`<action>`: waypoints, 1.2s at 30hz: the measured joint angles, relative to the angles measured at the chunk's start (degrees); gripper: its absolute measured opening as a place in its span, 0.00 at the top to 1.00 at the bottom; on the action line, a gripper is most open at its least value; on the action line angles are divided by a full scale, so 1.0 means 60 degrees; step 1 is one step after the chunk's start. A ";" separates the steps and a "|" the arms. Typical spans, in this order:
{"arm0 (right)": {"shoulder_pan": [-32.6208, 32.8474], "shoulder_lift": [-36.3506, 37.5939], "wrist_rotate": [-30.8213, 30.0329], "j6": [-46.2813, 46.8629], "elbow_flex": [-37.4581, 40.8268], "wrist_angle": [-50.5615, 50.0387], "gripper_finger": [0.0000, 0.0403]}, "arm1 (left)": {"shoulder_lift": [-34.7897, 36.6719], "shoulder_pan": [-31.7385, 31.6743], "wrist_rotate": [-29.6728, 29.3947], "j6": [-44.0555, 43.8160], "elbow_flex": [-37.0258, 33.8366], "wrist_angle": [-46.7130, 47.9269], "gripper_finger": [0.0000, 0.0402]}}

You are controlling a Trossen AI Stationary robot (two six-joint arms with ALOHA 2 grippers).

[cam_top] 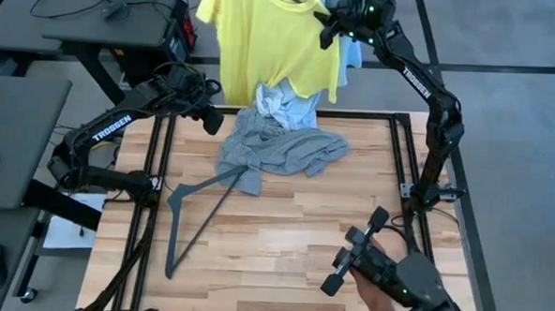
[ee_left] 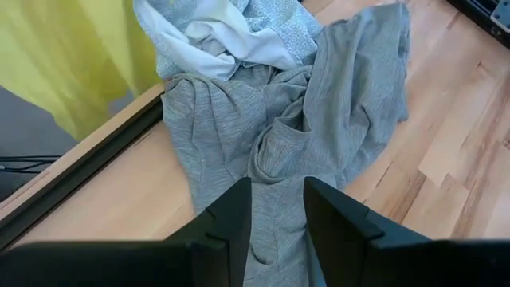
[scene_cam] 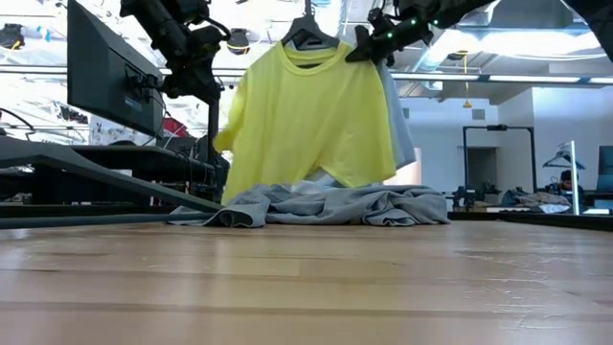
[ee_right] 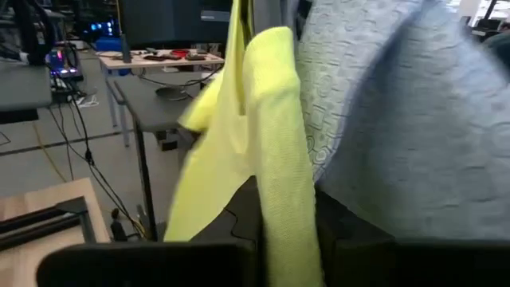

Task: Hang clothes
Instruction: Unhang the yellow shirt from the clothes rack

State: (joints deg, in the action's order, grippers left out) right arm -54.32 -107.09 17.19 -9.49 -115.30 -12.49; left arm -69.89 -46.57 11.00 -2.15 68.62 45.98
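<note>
Bare tabletop (scene_cam: 306, 287) up front, then grey tee (cam_top: 278, 151) heaped w/ blue shirt (cam_top: 282, 104), unhung. Yellow tee (cam_top: 269, 38) hung; right gripper (cam_top: 328, 31) pinches its sleeve. Left gripper (cam_top: 211, 120) apart above grey. Count: 4 garments, 1 spare hanger (cam_top: 195, 213). Est. 2 done, 2 left.
</note>
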 joint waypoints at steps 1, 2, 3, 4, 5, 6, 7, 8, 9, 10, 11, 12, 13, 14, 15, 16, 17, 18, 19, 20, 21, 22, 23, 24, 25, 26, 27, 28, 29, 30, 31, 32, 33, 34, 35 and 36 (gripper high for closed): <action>0.0005 0.0017 -0.0003 -0.0001 -0.0084 -0.0075 0.92 | 0.0000 -0.0004 0.0000 0.0001 0.0000 0.0004 0.75; 0.0013 0.0025 0.0004 -0.0029 -0.0209 -0.0170 0.92 | 0.0000 -0.0017 0.0007 0.0018 0.0000 -0.0002 0.75; 0.0028 0.0026 0.0012 -0.0123 -0.0378 -0.0300 0.92 | 0.0000 -0.0022 0.0009 0.0035 0.0000 0.0000 0.75; 0.0039 0.0029 0.0025 -0.0216 -0.0571 -0.0538 0.92 | 0.0000 -0.0022 0.0010 0.0036 0.0000 0.0003 0.75; 0.0044 0.0039 0.0026 -0.0309 -0.0755 -0.0785 0.92 | 0.0000 -0.0022 0.0011 0.0036 0.0000 0.0004 0.75; 0.0062 0.0041 0.0043 -0.0434 -0.0938 -0.0974 0.92 | 0.0000 -0.0022 0.0008 0.0035 0.0000 0.0000 0.75; 0.0086 0.0041 0.0055 -0.0493 -0.1087 -0.1156 0.92 | 0.0000 -0.0022 0.0011 0.0037 0.0000 0.0004 0.75; 0.0119 0.0052 0.0051 -0.0511 -0.1213 -0.1268 0.92 | 0.0004 -0.0022 0.0011 0.0070 0.0000 0.0004 0.75; 0.0149 0.0052 0.0066 -0.0528 -0.1344 -0.1363 0.92 | 0.0004 -0.0022 0.0011 0.0119 0.0000 0.0000 0.75; 0.0181 0.0052 0.0127 -0.0557 -0.1452 -0.1475 0.92 | 0.0004 -0.0022 0.0011 0.0174 0.0000 0.0003 0.75; 0.0220 0.0053 0.0171 -0.0565 -0.1547 -0.1620 0.92 | 0.0004 -0.0022 0.0011 0.0217 0.0000 0.0005 0.75; 0.0268 0.0055 0.0175 -0.0590 -0.1635 -0.1793 0.92 | 0.0004 -0.0022 0.0011 0.0246 0.0000 0.0000 0.75; 0.0322 0.0055 0.0175 -0.0668 -0.1689 -0.1958 0.92 | 0.0004 -0.0022 0.0011 0.0256 0.0000 0.0001 0.75; 0.0391 0.0059 0.0175 -0.0743 -0.1716 -0.2146 0.92 | 0.0004 -0.0022 0.0011 0.0264 0.0000 0.0003 0.75; 0.0468 0.0062 0.0172 -0.0772 -0.1753 -0.2376 0.92 | 0.0004 -0.0022 0.0011 0.0286 0.0000 0.0000 0.75; 0.0547 0.0062 0.0168 -0.0785 -0.1801 -0.2599 0.92 | 0.0010 -0.0022 0.0014 0.0285 0.0000 0.0003 0.75; 0.0642 0.0062 0.0164 -0.0795 -0.1870 -0.2843 0.92 | 0.0022 -0.0022 0.0012 0.0282 0.0009 0.0023 0.75; 0.0746 0.0062 0.0160 -0.0861 -0.1958 -0.3081 0.92 | 0.0025 -0.0022 0.0005 0.0280 0.0086 0.0121 0.75; 0.0862 0.0062 0.0160 -0.0969 -0.2069 -0.3299 0.92 | 0.0025 -0.0022 -0.0008 0.0297 0.0225 0.0202 0.75; 0.0976 0.0069 0.0160 -0.1107 -0.2183 -0.3480 0.92 | 0.0025 -0.0022 -0.0039 0.0344 0.0422 0.0270 0.75; 0.1086 0.0089 0.0164 -0.1222 -0.2290 -0.3637 0.92 | 0.0030 -0.0022 -0.0068 0.0405 0.0635 0.0338 0.75; 0.1208 0.0101 0.0159 -0.1307 -0.2431 -0.3828 0.92 | 0.0033 -0.0022 -0.0102 0.0455 0.0856 0.0437 0.75; 0.1305 0.0106 0.0153 -0.1331 -0.2598 -0.4056 0.92 | 0.0033 -0.0022 -0.0127 0.0501 0.1098 0.0546 0.75; 0.1383 0.0110 0.0153 -0.1334 -0.2788 -0.4318 0.92 | 0.0033 -0.0022 -0.0134 0.0559 0.1368 0.0623 0.75; 0.1452 0.0119 0.0159 -0.1330 -0.2942 -0.4573 0.92 | 0.0033 -0.0022 -0.0136 0.0625 0.1640 0.0629 0.75; 0.1512 0.0124 0.0160 -0.1333 -0.3087 -0.4827 0.92 | 0.0033 0.0001 -0.0137 0.0703 0.1926 0.0628 0.75; 0.1591 0.0127 0.0154 -0.1333 -0.3224 -0.5091 0.92 | 0.0033 0.0045 -0.0138 0.0805 0.2228 0.0629 0.75; 0.1656 0.0138 0.0140 -0.1339 -0.3294 -0.5305 0.92 | 0.0033 0.0098 -0.0135 0.0926 0.2532 0.0585 0.75; 0.1731 0.0181 0.0138 -0.1350 -0.3293 -0.5461 0.92 | 0.0033 0.0178 -0.0138 0.1051 0.2829 0.0524 0.75; 0.1800 0.0247 0.0114 -0.1353 -0.3241 -0.5604 0.92 | 0.0026 0.0298 -0.0138 0.1169 0.3131 0.0503 0.75; 0.1873 0.0280 0.0084 -0.1380 -0.3236 -0.5826 0.92 | -0.0033 0.0446 -0.0139 0.1256 0.3464 0.0504 0.75; 0.1969 0.0303 0.0084 -0.1429 -0.3236 -0.6066 0.92 | -0.0106 0.0626 -0.0137 0.1284 0.3797 0.0514 0.75; 0.2040 0.0315 0.0092 -0.1475 -0.3236 -0.6305 0.92 | -0.0211 0.0800 -0.0135 0.1292 0.4119 0.0539 0.75; 0.2138 0.0320 0.0105 -0.1507 -0.3236 -0.6545 0.92 | -0.0339 0.0986 -0.0135 0.1307 0.4432 0.0645 0.75; 0.2218 0.0321 0.0109 -0.1511 -0.3236 -0.6768 0.92 | -0.0503 0.1172 -0.0134 0.1325 0.4736 0.0805 0.75; 0.2319 0.0321 0.0108 -0.1518 -0.3236 -0.6966 0.92 | -0.0724 0.1379 -0.0134 0.1322 0.5084 0.0995 0.74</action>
State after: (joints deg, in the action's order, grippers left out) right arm -40.40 -105.16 17.84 -18.60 -134.72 -54.28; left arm -74.23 -38.29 10.20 5.78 99.12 51.95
